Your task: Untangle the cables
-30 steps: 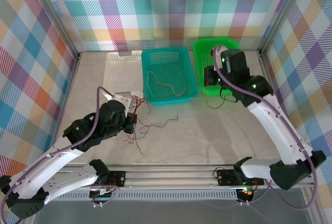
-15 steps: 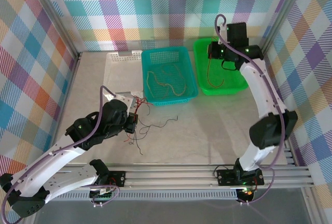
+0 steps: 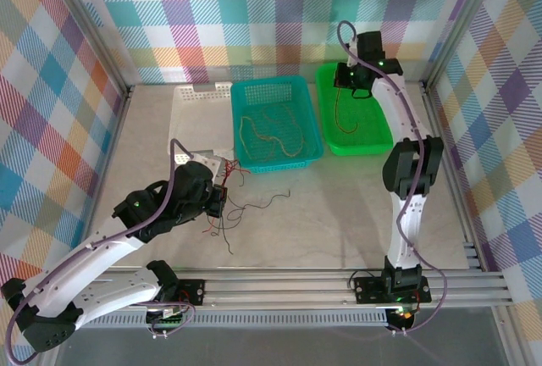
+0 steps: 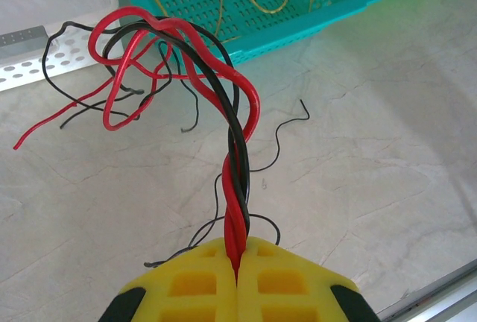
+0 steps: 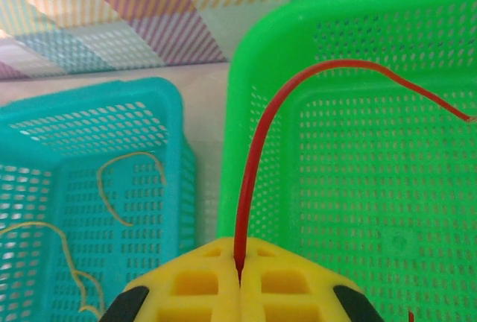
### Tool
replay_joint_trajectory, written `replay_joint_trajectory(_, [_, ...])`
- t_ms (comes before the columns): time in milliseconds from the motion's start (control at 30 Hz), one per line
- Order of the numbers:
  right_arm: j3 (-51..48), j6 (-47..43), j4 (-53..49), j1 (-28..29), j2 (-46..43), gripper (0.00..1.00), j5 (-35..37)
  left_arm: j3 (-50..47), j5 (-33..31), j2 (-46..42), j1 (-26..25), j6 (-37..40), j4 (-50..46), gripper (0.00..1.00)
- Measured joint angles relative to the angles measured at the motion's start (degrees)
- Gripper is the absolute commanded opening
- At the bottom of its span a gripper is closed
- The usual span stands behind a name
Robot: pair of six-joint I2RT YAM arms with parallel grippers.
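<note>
- Near and left, the left gripper (image 4: 238,262) is shut tight on a twist of red and black cables (image 4: 237,180); its yellow fingers (image 4: 194,281) look blocky, with square holes in them
- The cables are thin and bendy; past the twist they fan out in loops and curls over the table (image 3: 356,205), which is pale and smooth like stone
- Judging by this, the untangling is part done; the knot of red and black is not yet pulled apart
- Farther back sits a blue-green basket (image 3: 279,161) of plastic with many small holes; thin yellow cables (image 3: 262,137) lie wiggly inside it; a white tray (image 3: 190,99) with holes sits to its left
- Far and right, the right gripper (image 5: 240,273) is pinched shut on one red cable (image 5: 257,158); the cable bends up in a smooth arch above the green basket (image 5: 246,76), which is bright plastic with holes too
- The next move likely asks the right gripper to let go so the red cable drops into the green basket; then a slow, soft pull on the twist, since thin cables can snag
</note>
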Motion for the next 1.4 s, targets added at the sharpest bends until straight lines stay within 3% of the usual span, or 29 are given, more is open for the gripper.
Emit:
replay_joint_trajectory(200, [7.15, 0.04, -4.55, -0.76, 8.63, 0.00, 1.53, -0.28, -0.39, 0.35, 0.00, 0.02, 0.00, 0.00])
replay_joint_trajectory(567, [8.83, 1.73, -8.83, -1.75, 9.57, 0.49, 3.13, -0.31, -0.39, 0.66, 0.00, 0.02, 0.00, 0.00])
replay_joint_trajectory(800, [8.04, 5.31, -10.88, -1.73, 4.98, 0.72, 1.33, -0.31, -0.35, 0.52, 0.00, 0.02, 0.00, 0.00])
replay_joint_trajectory(1033, [-15.58, 7.34, -2.01, 2.08, -21.57, 0.88, -5.18, -0.31, 4.02, -0.42, -0.07, -0.50, 0.13, 0.00])
replay_joint_trajectory(1267, [-46.99, 10.43, 11.93, 6.47, -51.25, 0.90, -13.81, -0.31, 10.27, -0.44, -1.27, -4.46, 3.52, 0.00])
replay_joint_trajectory(1400, [-61.75, 12.57, 16.13, 6.91, -61.94, 0.90, -16.90, -0.46, 12.63, -0.07, -3.17, -6.91, 7.19, 0.00])
